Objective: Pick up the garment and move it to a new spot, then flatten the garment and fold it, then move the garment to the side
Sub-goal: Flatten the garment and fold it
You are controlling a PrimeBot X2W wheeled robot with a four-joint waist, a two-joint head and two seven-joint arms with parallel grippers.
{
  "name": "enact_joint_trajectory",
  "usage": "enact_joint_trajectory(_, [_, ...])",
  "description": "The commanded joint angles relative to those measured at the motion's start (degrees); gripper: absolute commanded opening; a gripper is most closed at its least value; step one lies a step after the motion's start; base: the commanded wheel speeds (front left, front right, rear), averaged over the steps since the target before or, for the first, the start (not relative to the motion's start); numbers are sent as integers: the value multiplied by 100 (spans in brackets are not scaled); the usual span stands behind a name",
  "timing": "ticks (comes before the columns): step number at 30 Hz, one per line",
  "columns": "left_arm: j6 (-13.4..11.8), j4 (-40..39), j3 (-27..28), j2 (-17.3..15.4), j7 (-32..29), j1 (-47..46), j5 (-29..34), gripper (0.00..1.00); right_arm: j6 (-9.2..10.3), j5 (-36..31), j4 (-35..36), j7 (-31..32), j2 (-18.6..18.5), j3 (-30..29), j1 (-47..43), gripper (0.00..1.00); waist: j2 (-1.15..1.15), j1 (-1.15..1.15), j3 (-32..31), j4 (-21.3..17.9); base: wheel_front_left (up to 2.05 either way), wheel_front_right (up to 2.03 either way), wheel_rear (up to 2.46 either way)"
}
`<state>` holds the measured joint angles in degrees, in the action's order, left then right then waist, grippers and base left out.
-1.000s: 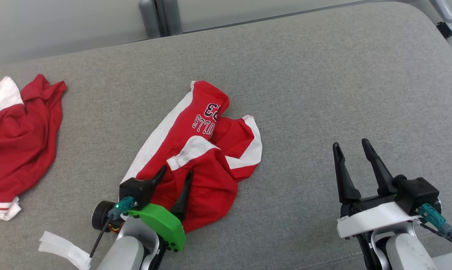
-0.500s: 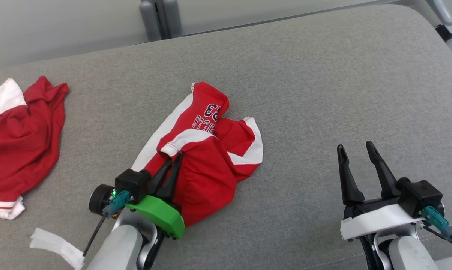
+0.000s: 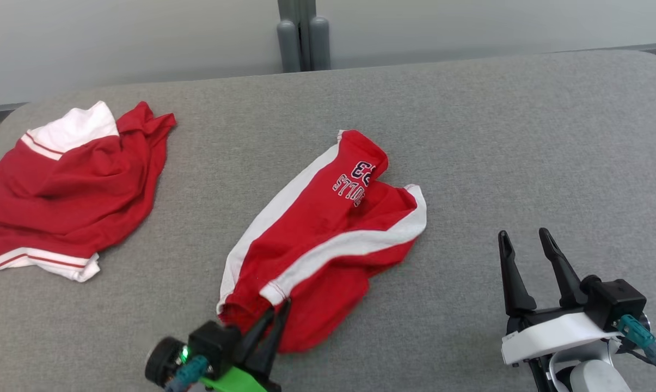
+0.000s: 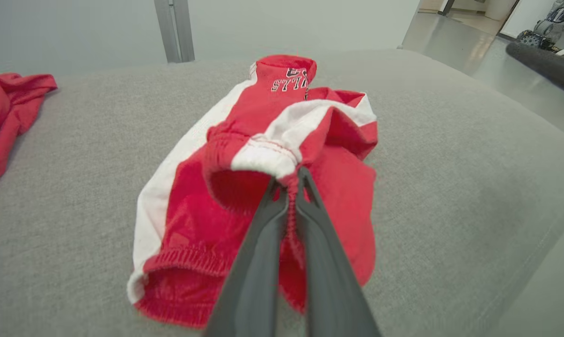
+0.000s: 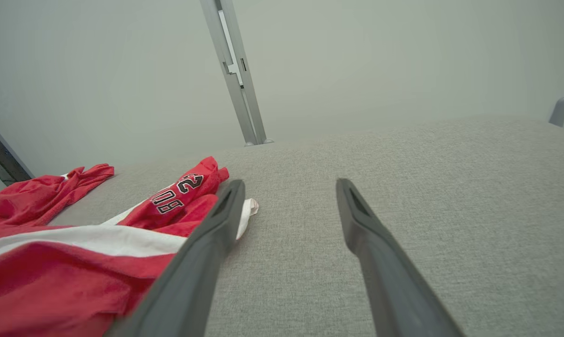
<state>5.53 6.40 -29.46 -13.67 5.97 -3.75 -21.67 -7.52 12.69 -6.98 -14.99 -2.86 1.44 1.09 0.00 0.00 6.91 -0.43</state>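
The garment point(image 3: 328, 239) is a pair of red shorts with white side stripes and dark lettering, lying stretched out in the middle of the grey cushion. My left gripper point(image 3: 277, 311) is shut on its waistband at the near end, where the red and white cloth bunches between the fingertips point(image 4: 291, 180). The same garment point(image 4: 263, 154) lifts slightly at the pinch and trails away toward the lettered leg. My right gripper point(image 3: 523, 237) hovers open at the lower right, apart from the cloth. Between its spread fingers lies bare cushion, with the garment point(image 5: 99, 243) to their left.
A second red and white garment point(image 3: 66, 185) lies crumpled at the far left of the grey cushion point(image 3: 523, 136). A grey post point(image 3: 300, 32) rises behind the cushion's back edge against a pale wall. Floor opens beyond the cushion's right edge point(image 4: 534, 103).
My left gripper closed on the waistband and pulled it toward me, stretching the shorts out longer. The head camera shifted, so the whole scene sits further right. The right gripper stayed open.
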Motion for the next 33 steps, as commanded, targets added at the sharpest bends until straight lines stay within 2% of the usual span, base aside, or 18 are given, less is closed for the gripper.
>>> enact_joint_trajectory(1, [28,-73,-125,-50,-102,261,-57,0,6,24,-33,-21,-6,-22,-80,100,0,0,-135,278,0,0,0])
enact_joint_trajectory(5, [45,-134,-446,-17,-292,698,-135,0,7,19,-85,-23,-6,-31,-46,100,0,0,-146,377,0,0,0])
enact_joint_trajectory(6, [44,-127,-489,-19,-299,754,-124,44,6,16,-93,-24,-6,-30,-41,100,0,0,-152,389,0,0,0])
enact_joint_trajectory(7, [27,-134,-506,5,-270,795,-129,100,6,14,-99,-23,-6,-34,-40,100,0,0,-162,404,0,0,0])
enact_joint_trajectory(11, [-24,-304,-407,38,-9,773,-179,100,6,0,-128,-23,-6,-45,-86,100,0,0,-212,430,0,0,0])
enact_joint_trajectory(17, [-231,-711,103,-180,345,491,-172,100,6,-21,-167,-22,-7,-55,-107,100,0,0,-267,344,0,0,0])
enact_joint_trajectory(21, [-352,-634,456,-330,357,197,-216,100,7,-44,-196,-23,-6,-31,-80,100,0,0,-242,216,0,0,0])
enact_joint_trajectory(27, [-437,-131,721,-426,342,-195,-267,100,6,-108,-218,-23,-7,-42,2,100,0,0,-96,-30,0,0,0])
enact_joint_trajectory(33, [-370,908,751,-281,407,-392,-461,100,7,-129,-245,-23,-6,-65,81,100,0,0,109,-212,0,0,0])
